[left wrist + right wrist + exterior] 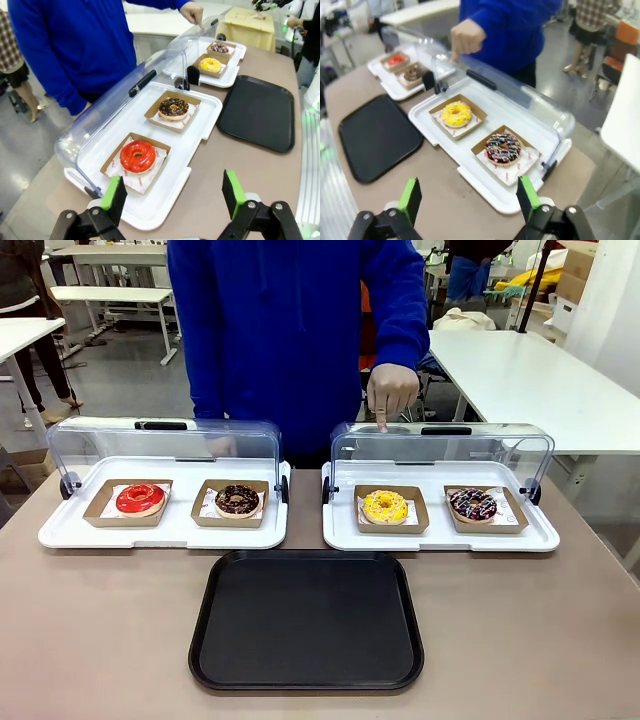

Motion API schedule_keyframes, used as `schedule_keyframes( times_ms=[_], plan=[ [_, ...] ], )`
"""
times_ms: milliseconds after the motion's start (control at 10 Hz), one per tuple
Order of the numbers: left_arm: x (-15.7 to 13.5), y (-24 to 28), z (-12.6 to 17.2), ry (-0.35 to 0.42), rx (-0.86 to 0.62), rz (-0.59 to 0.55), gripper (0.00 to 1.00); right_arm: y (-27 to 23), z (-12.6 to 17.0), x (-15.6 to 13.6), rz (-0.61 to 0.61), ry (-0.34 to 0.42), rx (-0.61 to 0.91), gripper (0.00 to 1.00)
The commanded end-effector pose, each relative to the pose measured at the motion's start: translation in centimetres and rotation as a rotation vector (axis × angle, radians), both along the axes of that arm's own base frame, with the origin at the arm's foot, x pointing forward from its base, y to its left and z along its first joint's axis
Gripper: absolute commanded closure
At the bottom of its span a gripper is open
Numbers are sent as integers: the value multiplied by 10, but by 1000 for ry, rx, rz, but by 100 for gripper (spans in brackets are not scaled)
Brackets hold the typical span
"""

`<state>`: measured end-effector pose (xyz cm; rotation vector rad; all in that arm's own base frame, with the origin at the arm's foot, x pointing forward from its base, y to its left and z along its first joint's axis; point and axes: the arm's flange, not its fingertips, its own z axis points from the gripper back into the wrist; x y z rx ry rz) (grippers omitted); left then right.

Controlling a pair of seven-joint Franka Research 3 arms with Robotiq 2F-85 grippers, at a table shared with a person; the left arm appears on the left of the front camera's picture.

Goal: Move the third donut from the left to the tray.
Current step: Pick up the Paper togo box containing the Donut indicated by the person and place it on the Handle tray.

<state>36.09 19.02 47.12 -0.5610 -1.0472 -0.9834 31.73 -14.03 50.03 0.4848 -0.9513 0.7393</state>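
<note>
Front: the third donut from the left sits in its holder on the right-hand display tray, just behind the tray; a person's hand points down above it.
Left wrist: my left gripper is spread, empty; the donut is well apart, past two others.
Right wrist: my right gripper is spread, empty; the donut lies ahead, slightly left, near; I judge this arm better placed.

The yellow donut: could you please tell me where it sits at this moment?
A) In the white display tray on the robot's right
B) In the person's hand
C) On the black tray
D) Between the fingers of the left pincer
A: the yellow donut lies in the display tray on the robot's right, beside a chocolate one, and apart from the black tray nearer the robot.
</note>
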Motion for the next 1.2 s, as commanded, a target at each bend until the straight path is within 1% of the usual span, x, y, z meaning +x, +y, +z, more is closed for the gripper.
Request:
schedule_keyframes(
  times_ms=[0,100,300,500,600,700,800,1100],
  plan=[
    [-2,0,1,-5,-1,-8,0,62,7,6,60,-45,-141,0],
    [-2,0,1,-5,-1,-8,0,90,6,5,108,-59,-198,0],
    [-2,0,1,-5,-1,-8,0,147,1,1,200,-118,-324,0],
    [-2,0,1,-5,-1,-8,0,205,-12,-3,307,-166,-455,0],
    [-2,0,1,-5,-1,-8,0,227,-22,-4,352,-163,-514,0],
    [-2,0,1,-5,-1,-8,0,242,-36,1,367,-165,-577,0],
    [-2,0,1,-5,-1,-8,0,257,-55,6,386,-164,-639,0],
    [-2,0,1,-5,-1,-8,0,275,-105,23,387,-174,-742,0]
  ],
)
